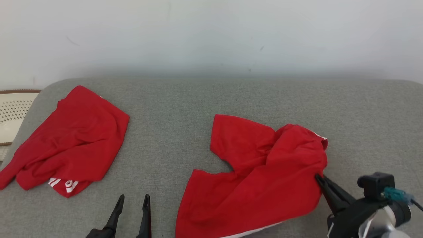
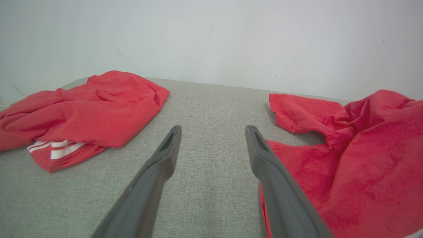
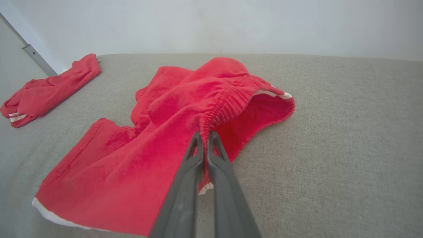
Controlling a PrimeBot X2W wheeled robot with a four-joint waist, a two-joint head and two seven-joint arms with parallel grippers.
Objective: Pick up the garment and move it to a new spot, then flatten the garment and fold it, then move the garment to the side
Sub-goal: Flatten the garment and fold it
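Right wrist view: the right jaws pinch the waistband [image 3: 228, 102] of the red shorts [image 3: 142, 165], crumpled on the grey cushion [image 3: 330, 148] right of its middle. The left jaws stand wide, empty; they should probably grip the waistband's far side before lifting.

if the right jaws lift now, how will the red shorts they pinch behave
Probably floppy: the red shorts lie crumpled in soft folds, so they should hang limp. Likely light, thin cloth. Held at one waistband spot, the legs may drag across the grey cushion.
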